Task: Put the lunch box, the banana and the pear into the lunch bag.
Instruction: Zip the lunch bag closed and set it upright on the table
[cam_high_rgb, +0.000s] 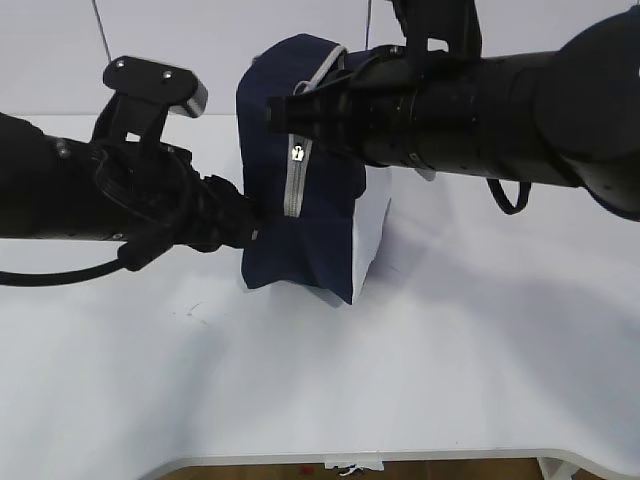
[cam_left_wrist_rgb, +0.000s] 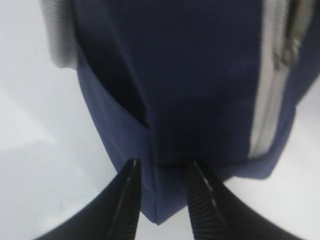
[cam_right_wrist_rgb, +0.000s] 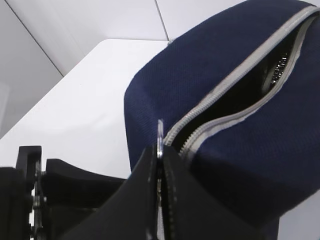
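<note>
Navy fabric fills the middle of the scene: the lunch bag (cam_high_rgb: 300, 180) stands on the white desk (cam_high_rgb: 300, 390), a little toward the far side, with its grey zipper (cam_high_rgb: 294, 180) running down the near face and a white panel (cam_high_rgb: 370, 235) showing low on its right side. The left gripper (cam_left_wrist_rgb: 162, 192) reaches in from the left and pinches a lower corner edge of the lunch bag, its two ribbed fingers (cam_left_wrist_rgb: 127, 195) set narrowly apart with the blue cloth between them. The right gripper (cam_right_wrist_rgb: 160, 165) comes in from the right at the top of the bag; its jaws are pressed together on the thin metal zipper pull (cam_right_wrist_rgb: 160, 137). In the right wrist view the zipper is partly undone, a dark gap open between the grey teeth. Banana, pear and lunch box do not show in any view.
</note>
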